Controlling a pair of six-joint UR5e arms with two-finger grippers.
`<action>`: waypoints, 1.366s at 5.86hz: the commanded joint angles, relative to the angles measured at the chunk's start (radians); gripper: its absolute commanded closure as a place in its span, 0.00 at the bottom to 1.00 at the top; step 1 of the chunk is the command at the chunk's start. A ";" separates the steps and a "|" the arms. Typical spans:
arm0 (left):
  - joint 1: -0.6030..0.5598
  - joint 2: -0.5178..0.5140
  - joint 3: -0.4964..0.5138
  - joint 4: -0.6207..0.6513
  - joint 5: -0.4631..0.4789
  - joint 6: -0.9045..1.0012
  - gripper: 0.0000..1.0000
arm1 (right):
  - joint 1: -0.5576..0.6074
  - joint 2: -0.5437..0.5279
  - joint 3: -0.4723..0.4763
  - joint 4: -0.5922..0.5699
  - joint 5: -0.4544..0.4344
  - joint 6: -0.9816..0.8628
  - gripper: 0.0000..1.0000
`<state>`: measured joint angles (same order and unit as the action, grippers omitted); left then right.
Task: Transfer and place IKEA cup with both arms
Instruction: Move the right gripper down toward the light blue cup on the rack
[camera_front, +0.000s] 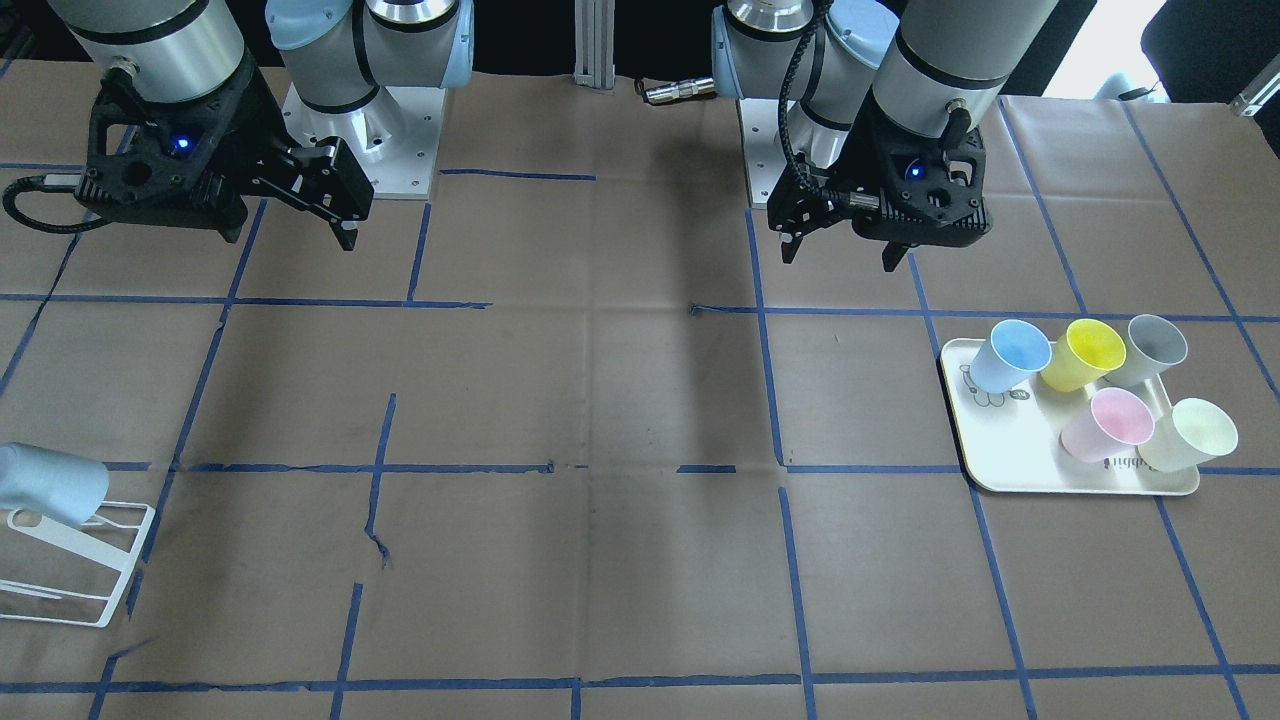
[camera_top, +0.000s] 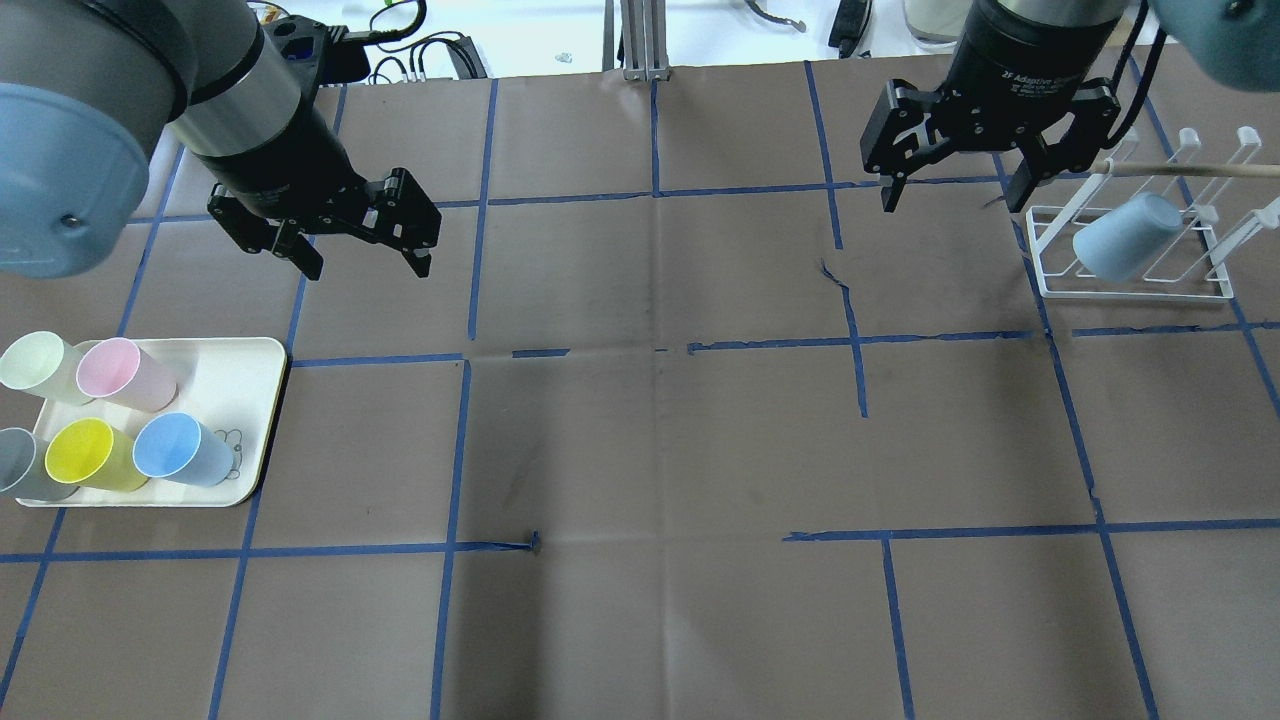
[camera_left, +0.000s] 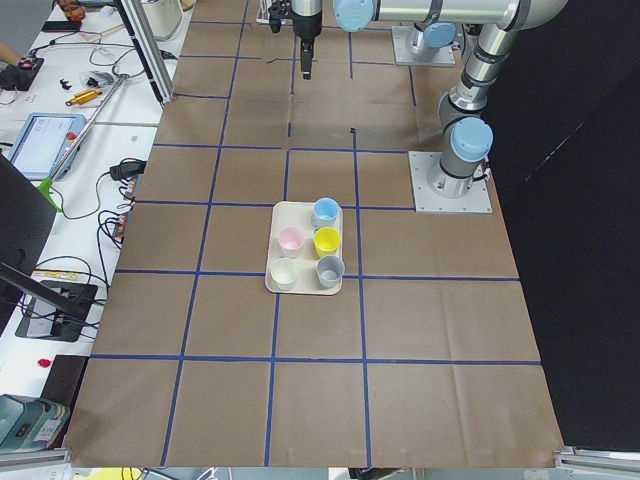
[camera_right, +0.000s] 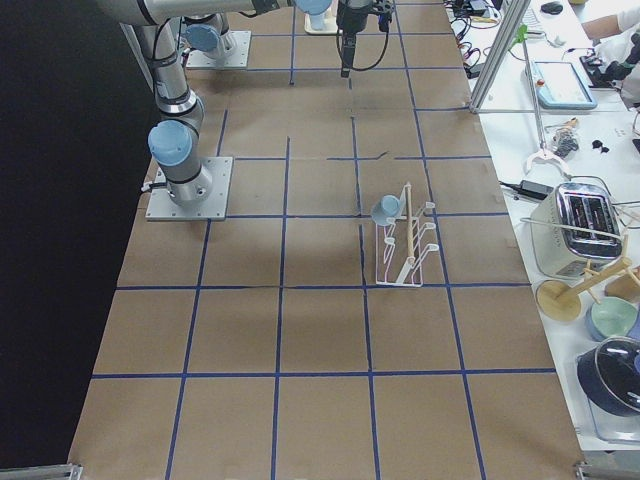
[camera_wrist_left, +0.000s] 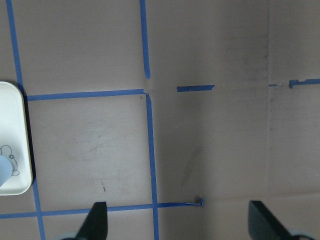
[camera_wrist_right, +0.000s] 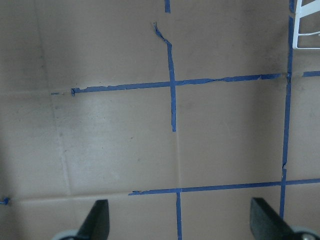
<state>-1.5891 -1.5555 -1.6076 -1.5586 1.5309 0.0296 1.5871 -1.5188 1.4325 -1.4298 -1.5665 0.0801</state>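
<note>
One pale blue IKEA cup (camera_top: 180, 450) stands on the cream tray (camera_top: 235, 375) on my left side; it also shows in the front view (camera_front: 1010, 355) and the exterior left view (camera_left: 326, 211). A second, near-identical blue cup (camera_top: 1125, 238) hangs tilted on the white wire rack (camera_top: 1140, 290) on my right side, also seen in the front view (camera_front: 50, 482). My left gripper (camera_top: 368, 265) is open and empty, above the table to the right of the tray. My right gripper (camera_top: 953, 200) is open and empty, just left of the rack. Both wrist views show only bare table between the fingers.
The tray also holds a pink cup (camera_top: 120, 372), a yellow cup (camera_top: 90, 452), a grey cup (camera_top: 20, 465) and a pale green cup (camera_top: 35, 365). Brown paper with blue tape lines covers the table. Cables and equipment lie beyond the far edge.
</note>
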 joint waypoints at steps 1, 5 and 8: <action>0.000 0.000 0.000 0.000 0.000 0.001 0.02 | 0.001 0.006 0.000 -0.015 0.000 0.000 0.00; 0.000 0.000 -0.002 0.000 0.000 0.001 0.02 | -0.004 0.020 0.000 -0.053 -0.003 -0.014 0.00; 0.000 0.000 -0.002 -0.001 0.000 0.001 0.02 | -0.230 0.095 -0.001 -0.184 0.000 -0.243 0.00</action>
<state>-1.5892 -1.5554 -1.6084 -1.5593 1.5309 0.0304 1.4425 -1.4458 1.4322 -1.5931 -1.5689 -0.0586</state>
